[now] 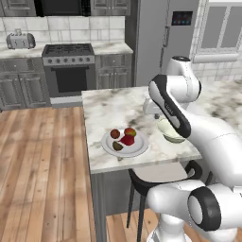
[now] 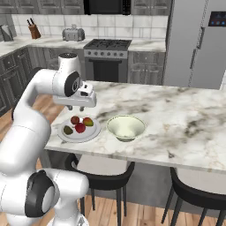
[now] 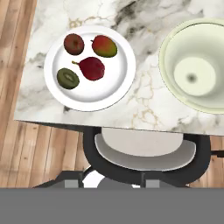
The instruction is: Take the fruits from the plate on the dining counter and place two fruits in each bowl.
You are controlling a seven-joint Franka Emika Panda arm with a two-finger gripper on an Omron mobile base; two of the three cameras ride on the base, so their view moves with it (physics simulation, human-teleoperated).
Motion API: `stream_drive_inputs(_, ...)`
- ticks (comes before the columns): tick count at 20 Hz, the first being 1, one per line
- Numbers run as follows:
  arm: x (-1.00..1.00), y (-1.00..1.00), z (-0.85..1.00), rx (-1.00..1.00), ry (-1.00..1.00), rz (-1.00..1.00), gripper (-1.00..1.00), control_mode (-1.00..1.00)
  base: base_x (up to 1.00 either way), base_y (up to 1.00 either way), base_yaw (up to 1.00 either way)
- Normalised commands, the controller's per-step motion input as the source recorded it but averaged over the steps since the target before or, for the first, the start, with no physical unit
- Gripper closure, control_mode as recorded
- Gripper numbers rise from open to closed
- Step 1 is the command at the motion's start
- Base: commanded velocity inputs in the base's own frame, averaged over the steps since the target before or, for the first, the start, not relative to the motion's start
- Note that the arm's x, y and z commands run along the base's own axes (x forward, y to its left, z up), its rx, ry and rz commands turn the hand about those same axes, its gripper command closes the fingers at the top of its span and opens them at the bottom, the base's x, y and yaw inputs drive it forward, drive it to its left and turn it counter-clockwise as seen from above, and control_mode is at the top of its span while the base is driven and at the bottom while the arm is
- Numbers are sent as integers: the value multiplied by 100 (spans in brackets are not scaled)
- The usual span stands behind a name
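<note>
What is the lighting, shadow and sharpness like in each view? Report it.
Left base view: even, flat light, slightly soft rendering; the arm hides part of the bowl. Right base view: soft shadow under the gripper beside the plate; no glare. Hand view: sharpest, fruits crisp, a dark spot in the bowl's centre, faint shading under the counter edge.

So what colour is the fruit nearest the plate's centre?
Bright red fruit, best seen in the hand view.

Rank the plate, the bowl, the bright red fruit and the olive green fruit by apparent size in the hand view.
1. Bowl and plate: look about alike; the bowl is cut off at the frame edge, so not ranked.
2. Bright red fruit
3. Olive green fruit, slightly smaller
</note>
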Motion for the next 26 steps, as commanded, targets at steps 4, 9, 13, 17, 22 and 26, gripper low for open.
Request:
stream_drive_inputs(4,31,45,-22,-1,4,0,-100,-100,0,0,0)
stream_drive_inputs(9,96,100,-44,-3,9,0,-100,-100,0,0,0)
stream_drive_inputs(13,96,39,-21,0,7,0,-100,-100,0,0,0)
stream_drive_inputs(17,64,-2,-29,0,3,1,-100,-100,0,0,0)
stream_drive_inputs(22,32,-24,-61,0,1,9,-100,-100,0,0,0)
stream_drive_inputs(26,34,-6,-89,0,2,10,-100,-100,0,0,0)
